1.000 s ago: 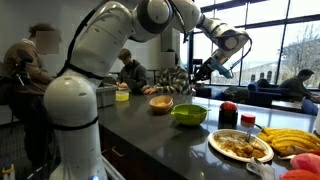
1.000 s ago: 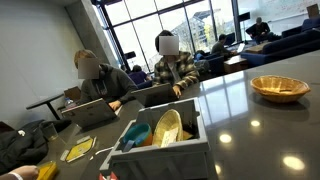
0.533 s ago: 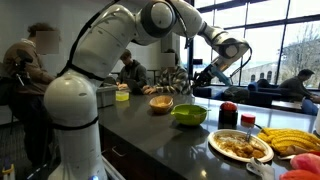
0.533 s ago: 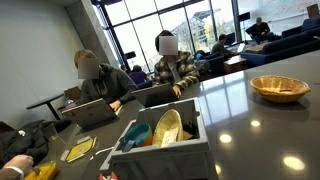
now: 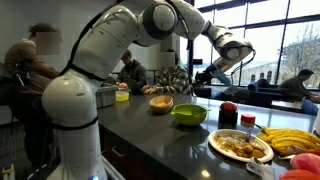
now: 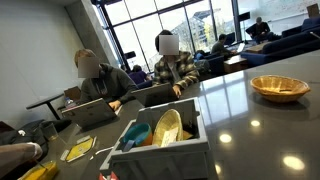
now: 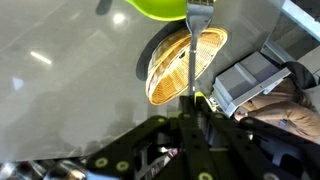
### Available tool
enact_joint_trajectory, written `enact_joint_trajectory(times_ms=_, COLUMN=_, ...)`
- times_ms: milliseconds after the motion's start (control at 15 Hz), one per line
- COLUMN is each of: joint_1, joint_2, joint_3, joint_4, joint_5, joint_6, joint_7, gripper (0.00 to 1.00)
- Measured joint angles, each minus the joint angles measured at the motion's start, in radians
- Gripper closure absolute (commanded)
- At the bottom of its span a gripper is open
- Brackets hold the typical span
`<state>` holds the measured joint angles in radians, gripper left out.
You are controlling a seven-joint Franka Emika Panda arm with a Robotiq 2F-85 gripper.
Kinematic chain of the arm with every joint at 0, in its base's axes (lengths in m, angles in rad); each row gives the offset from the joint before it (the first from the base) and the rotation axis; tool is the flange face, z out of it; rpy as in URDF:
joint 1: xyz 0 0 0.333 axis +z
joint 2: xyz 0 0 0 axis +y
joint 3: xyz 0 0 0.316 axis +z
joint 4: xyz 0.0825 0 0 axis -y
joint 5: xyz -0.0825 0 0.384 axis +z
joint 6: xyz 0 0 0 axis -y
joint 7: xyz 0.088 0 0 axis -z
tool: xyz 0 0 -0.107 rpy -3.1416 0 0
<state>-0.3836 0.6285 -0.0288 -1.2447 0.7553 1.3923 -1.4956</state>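
Observation:
My gripper (image 7: 190, 108) is shut on the thin handle of a metal utensil (image 7: 190, 55). Its wider head (image 7: 197, 12) points away from me. In the wrist view the utensil lies across a wicker bowl (image 7: 168, 70) far below on the dark counter, with a lime-green bowl (image 7: 160, 8) beyond it. In an exterior view the gripper (image 5: 204, 72) hangs high above the counter, over the wicker bowl (image 5: 161, 103) and the green bowl (image 5: 188, 114). The wicker bowl (image 6: 279, 87) also shows on the glossy counter, with no gripper in that view.
A grey bin (image 6: 160, 142) of kitchen items stands near the counter's end, also seen as the grey bin (image 7: 255, 80). A plate of food (image 5: 240, 146), bananas (image 5: 290, 140) and a red bottle (image 5: 228, 115) sit on the near counter. People sit at tables behind.
The wrist and gripper have come down a little in the exterior view, still holding the utensil. The bowls have not moved.

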Motion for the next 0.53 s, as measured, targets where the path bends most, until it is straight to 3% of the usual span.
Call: enact_joint_trajectory(times_ms=533, joint_1=0.008, joint_2=0.009, joint_3=-0.002, joint_4=-0.095, joint_5=-0.006, joint_6=0.371, joint_7=-0.324, gripper=0.97)
